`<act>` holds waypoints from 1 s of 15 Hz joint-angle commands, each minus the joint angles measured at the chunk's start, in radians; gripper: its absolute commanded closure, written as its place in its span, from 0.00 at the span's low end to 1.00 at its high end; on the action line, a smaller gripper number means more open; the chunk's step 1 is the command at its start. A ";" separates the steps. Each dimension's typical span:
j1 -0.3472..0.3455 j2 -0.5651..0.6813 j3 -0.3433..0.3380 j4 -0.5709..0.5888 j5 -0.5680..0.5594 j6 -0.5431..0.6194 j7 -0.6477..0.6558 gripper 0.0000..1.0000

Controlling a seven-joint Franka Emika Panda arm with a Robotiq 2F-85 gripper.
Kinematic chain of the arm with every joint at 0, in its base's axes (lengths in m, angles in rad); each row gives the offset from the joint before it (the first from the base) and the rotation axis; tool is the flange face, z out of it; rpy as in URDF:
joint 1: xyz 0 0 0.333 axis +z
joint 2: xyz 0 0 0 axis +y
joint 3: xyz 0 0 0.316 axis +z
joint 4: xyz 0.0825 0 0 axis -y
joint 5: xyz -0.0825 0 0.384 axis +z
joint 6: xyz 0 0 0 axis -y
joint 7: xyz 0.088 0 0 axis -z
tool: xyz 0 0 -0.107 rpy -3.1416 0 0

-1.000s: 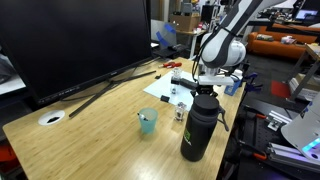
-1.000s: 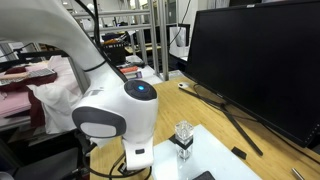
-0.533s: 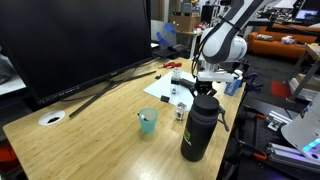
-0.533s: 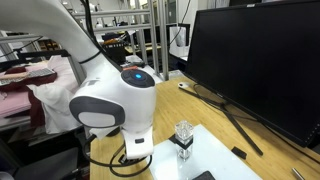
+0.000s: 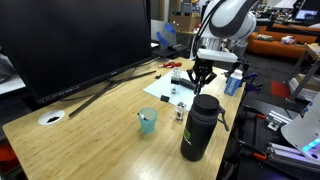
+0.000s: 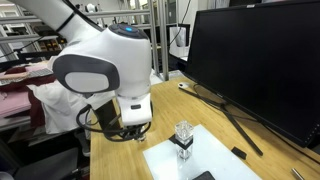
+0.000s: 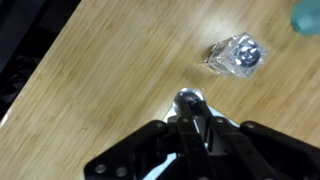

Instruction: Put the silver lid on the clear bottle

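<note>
wooden counter [image 5: 80, 125], big dark monitor [image 5: 70, 40], lab clutter behind. in an exterior view the gripper [image 5: 201, 80] hangs high over the white sheet [image 5: 160, 92]. the clear bottle [image 5: 181, 111] stands at its 7 o'clock, between the teal cup [image 5: 147, 121] and the black flask [image 5: 198, 128].

in an exterior view from the opposite side, the arm [image 6: 100, 70] fills the left and a different clear shaker stands upright at its 4 o'clock, on the sheet.

wrist view now: the fingers [image 7: 212, 132] look drawn close, pinching the silver lid [image 7: 189, 98]. the bottle [image 7: 240, 55] sits apart at the lid's 2 o'clock.

to do this well, i'd slide toward 2 o'clock until the lid is centred over the mouth. keep the lid flat, come straight down and let go only once it's seated. that little bottle looks easy to tip.

against a second ago, the arm has climbed clearly in both exterior views. bottle, cup and flask haven't budged.
</note>
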 commanded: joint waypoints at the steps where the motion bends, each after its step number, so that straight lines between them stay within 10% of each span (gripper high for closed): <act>1: -0.003 -0.054 0.002 0.019 -0.036 -0.010 0.016 0.97; 15: -0.035 -0.029 -0.025 0.214 -0.209 -0.120 0.092 0.88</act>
